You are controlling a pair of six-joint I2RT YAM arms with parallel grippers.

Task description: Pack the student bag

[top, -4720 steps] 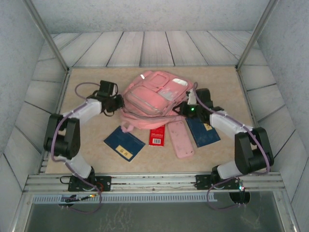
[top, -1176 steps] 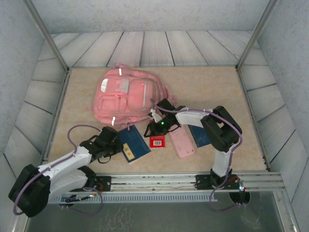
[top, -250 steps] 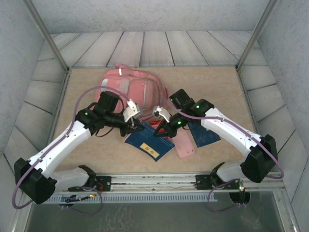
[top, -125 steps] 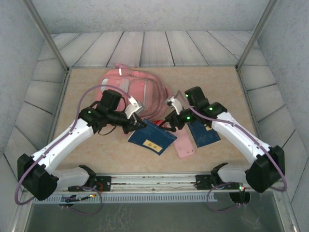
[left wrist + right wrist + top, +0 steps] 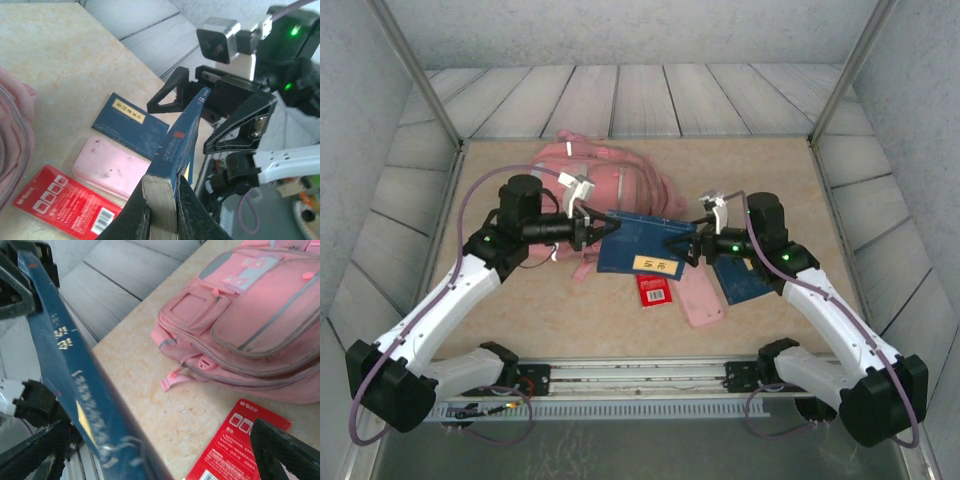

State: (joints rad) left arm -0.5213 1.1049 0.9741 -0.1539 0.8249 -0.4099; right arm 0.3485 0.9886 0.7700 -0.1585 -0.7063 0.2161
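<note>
The student bag [image 5: 620, 182] is a pink backpack lying at the back centre of the table, also in the right wrist view [image 5: 250, 315]. My left gripper [image 5: 590, 228] is shut on the left end of a dark blue book [image 5: 642, 245], which it holds off the table in front of the bag. In the left wrist view the book's page edge [image 5: 161, 200] is pinched between my fingers. My right gripper [image 5: 695, 246] stands open around the book's right end. Seen from the right wrist, the book [image 5: 65, 365] passes by the left finger [image 5: 35, 450].
A red packet [image 5: 653, 290] lies on the table under the book, next to a flat pink pencil case [image 5: 698, 296]. A second blue book [image 5: 745, 280] lies under my right arm. Grey walls and metal posts ring the table.
My right gripper has opened and let go of the blue book. The left arm has lifted the book up and back toward the bag, uncovering the red packet.
</note>
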